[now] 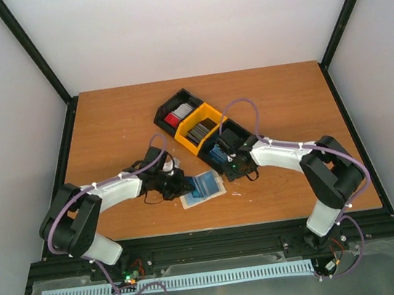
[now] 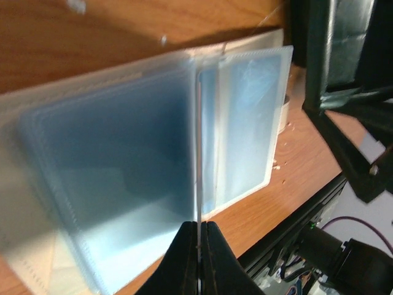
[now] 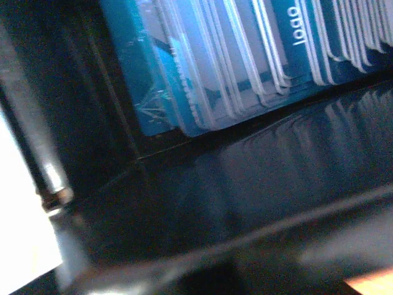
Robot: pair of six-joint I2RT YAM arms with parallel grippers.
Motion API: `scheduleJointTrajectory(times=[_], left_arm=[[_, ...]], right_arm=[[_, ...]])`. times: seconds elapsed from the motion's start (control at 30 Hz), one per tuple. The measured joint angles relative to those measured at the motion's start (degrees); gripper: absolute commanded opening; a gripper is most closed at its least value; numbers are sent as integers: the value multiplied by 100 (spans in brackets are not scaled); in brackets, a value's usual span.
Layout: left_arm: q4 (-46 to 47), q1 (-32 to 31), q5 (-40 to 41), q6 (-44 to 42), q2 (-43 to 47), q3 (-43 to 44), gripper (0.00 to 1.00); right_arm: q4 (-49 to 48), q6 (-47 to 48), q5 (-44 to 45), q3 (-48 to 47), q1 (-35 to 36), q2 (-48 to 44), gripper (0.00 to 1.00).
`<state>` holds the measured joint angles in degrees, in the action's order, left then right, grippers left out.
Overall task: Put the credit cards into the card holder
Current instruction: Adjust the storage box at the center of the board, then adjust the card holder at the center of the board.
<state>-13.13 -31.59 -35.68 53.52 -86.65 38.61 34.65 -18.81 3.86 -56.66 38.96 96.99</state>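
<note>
The left gripper [image 2: 199, 230] had its two fingers pressed together on the edge of a clear sleeve [image 2: 198, 153] of the card holder [image 1: 204, 189], which lay open on the table [image 1: 106, 131] just in front of the tray [image 1: 183, 140], between the two arms. The sleeve beside the pinched one looked pale blue, so probably a card was already inside it. The right gripper [image 1: 228, 152] was down in the nearest black compartment of the tray, very close to the row of blue cards [image 3: 245, 55] standing on edge there. Its fingers were not visible in its own camera, so it cannot be told whether they were apart or closed, or whether they held a card. The step in hand seemed to be fetching the next card. To do it well, the right fingers should catch only one card by its upper edge and lift it straight up, because the cards stood tightly packed. The left side should hold the sleeve raised without pulling, so that the pocket is open and the holder does not slide. The left arm was bent at the elbow with the forearm reaching to the centre and the wrist low. The right forearm ran inward to the tray with the wrist tipped down.
</note>
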Motion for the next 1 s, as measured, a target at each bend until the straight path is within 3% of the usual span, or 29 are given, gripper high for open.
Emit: scheduleJointTrajectory(times=[0.47,1.0], left_arm=[[1016,-319,55,450,-664,103,0],[1582,-330,330,662,-52,-612,1]], right_arm=[[-625,-162,-612,608,105,-286,46],[-796,-197,-605,520,315,-149,42]])
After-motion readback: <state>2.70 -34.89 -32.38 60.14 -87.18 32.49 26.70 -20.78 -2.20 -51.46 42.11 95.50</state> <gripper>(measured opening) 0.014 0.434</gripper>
